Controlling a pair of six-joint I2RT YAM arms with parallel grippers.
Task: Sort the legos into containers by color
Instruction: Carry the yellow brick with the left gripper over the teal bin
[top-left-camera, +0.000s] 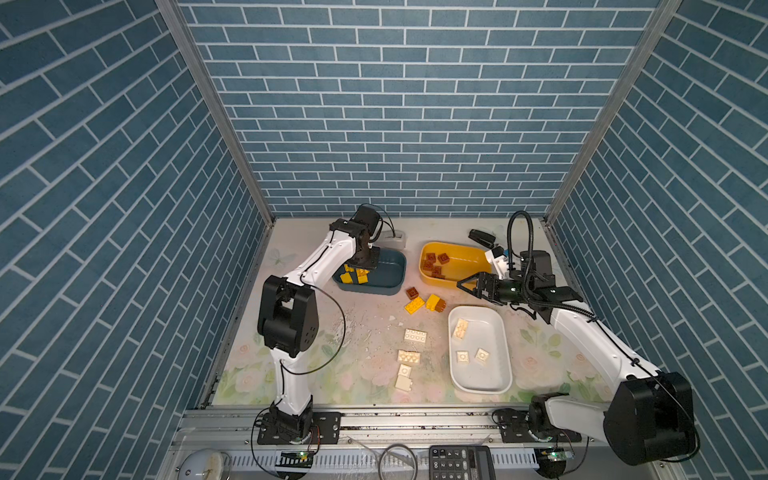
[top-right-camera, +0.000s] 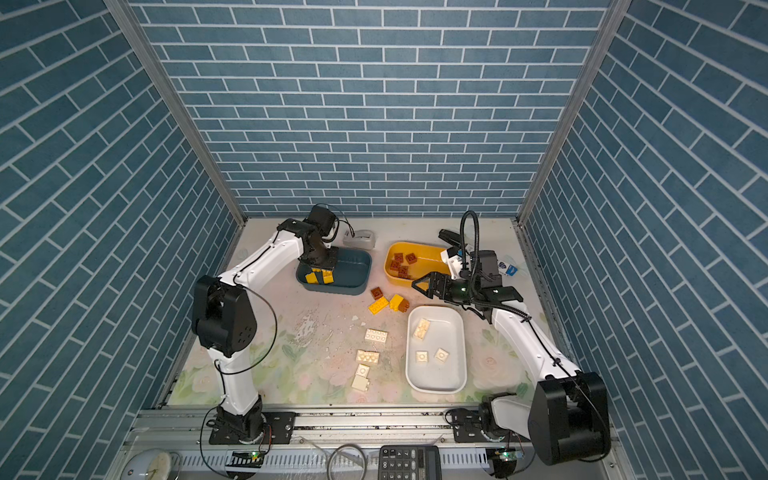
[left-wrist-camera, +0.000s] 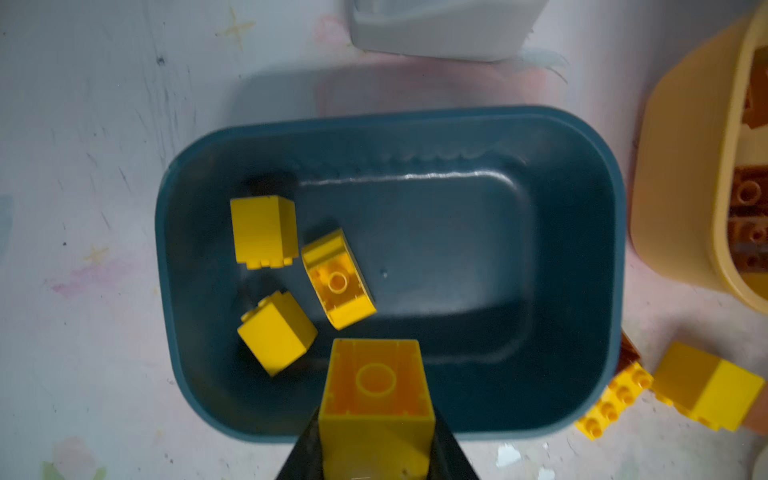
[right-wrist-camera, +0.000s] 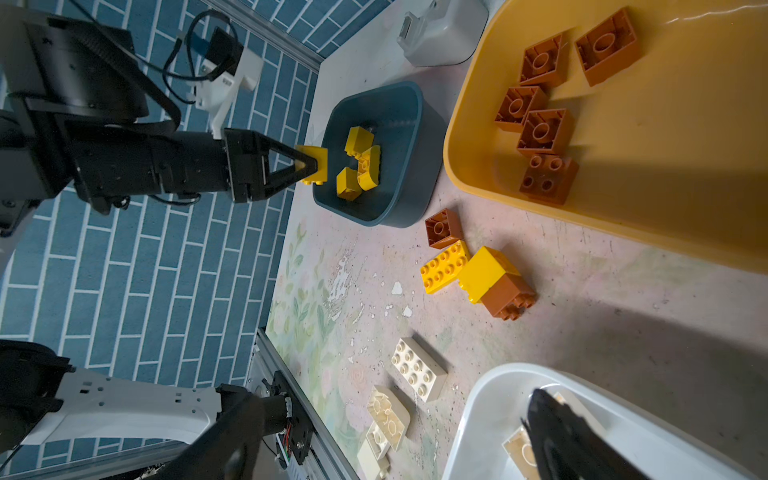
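Note:
My left gripper (top-left-camera: 360, 266) hangs over the dark blue tub (left-wrist-camera: 598, 257), shut on a yellow lego (left-wrist-camera: 376, 399). Three yellow legos (left-wrist-camera: 266, 230) lie inside that tub. The yellow tub (top-left-camera: 432, 249) holds several reddish-brown legos (top-left-camera: 434, 264). My right gripper (top-left-camera: 467, 286) stands open and empty between the yellow tub and the white tub (top-left-camera: 498, 374), which holds three cream legos (top-left-camera: 460, 328). Loose on the table are a brown lego (top-left-camera: 412, 292), a flat yellow one (top-left-camera: 414, 306), a joined yellow-and-brown block (right-wrist-camera: 496, 280) and several cream legos (top-left-camera: 416, 336).
A grey tape dispenser (top-left-camera: 394, 239) stands behind the blue tub. A black stapler (top-left-camera: 482, 237) lies behind the yellow tub. A calculator (top-left-camera: 461, 461) sits beyond the front rail. Blue brick-patterned walls close in the back and both sides.

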